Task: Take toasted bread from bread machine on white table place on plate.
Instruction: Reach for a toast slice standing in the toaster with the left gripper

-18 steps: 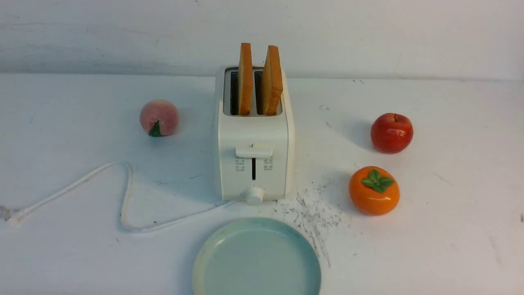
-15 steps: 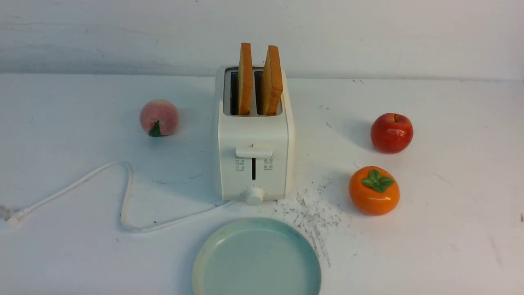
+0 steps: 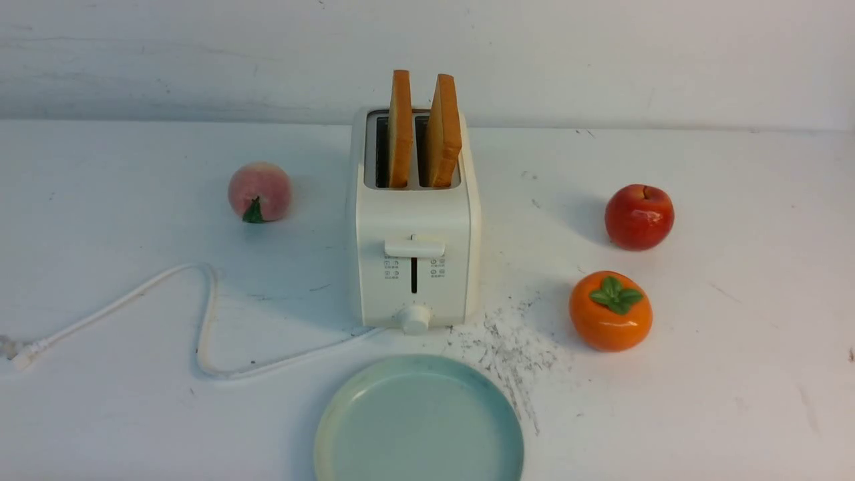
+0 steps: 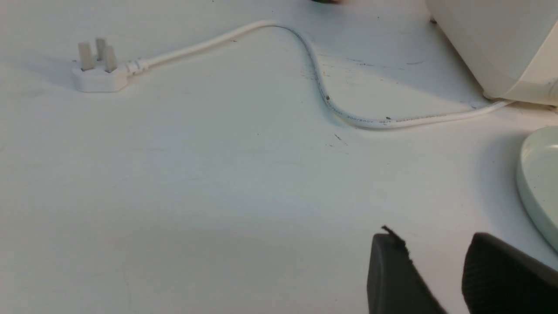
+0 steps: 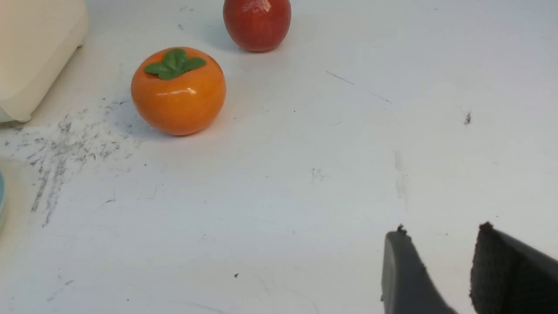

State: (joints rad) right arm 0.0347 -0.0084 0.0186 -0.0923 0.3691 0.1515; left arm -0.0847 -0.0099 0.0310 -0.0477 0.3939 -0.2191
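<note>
Two slices of toasted bread (image 3: 399,127) (image 3: 445,130) stand upright in the slots of the cream bread machine (image 3: 414,254) at the middle of the white table (image 3: 735,334). In front of it lies the pale teal plate (image 3: 419,422), bare. Neither arm shows in the front view. My left gripper (image 4: 436,244) hovers open over bare table beside the plate's rim (image 4: 538,183), nothing between its fingers. My right gripper (image 5: 440,237) also stands open over bare table, well short of the toaster's corner (image 5: 35,56).
A peach (image 3: 259,192) sits left of the toaster. A red apple (image 3: 639,217) and an orange persimmon (image 3: 610,310) sit to its right. The white cord (image 3: 200,321) loops across the left front to a plug (image 4: 99,69). Grey speckles (image 3: 514,347) mark the table.
</note>
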